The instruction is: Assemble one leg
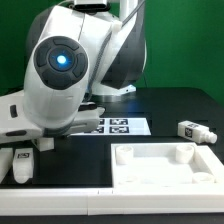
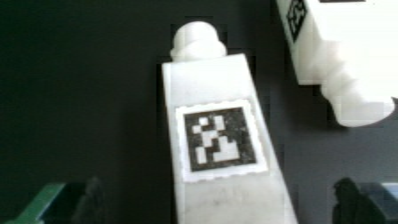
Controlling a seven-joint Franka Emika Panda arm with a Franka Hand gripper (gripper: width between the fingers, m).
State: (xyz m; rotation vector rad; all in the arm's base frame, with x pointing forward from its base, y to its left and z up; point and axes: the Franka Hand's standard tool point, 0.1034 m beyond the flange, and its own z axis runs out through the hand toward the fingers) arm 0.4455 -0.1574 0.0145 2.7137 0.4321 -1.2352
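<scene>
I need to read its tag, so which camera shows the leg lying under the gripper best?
The wrist view: the leg is large and central, its tag facing the camera, below the open gripper. The exterior view shows it only small at its lower left, tag unreadable, beside the arm.

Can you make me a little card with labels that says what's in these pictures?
arm: big white robot arm, filling the exterior view's left
gripper: two-finger gripper, open, fingers either side of the nearest leg, not touching
nearest leg: small white plastic block leg with a black-and-white square tag, lying flat
second leg: second white leg, beside it, a gap between
third leg: third white leg, alone at the exterior view's right
panel: large flat white panel with raised rims
board: marker board, thin, white, tagged
table: black table
</scene>
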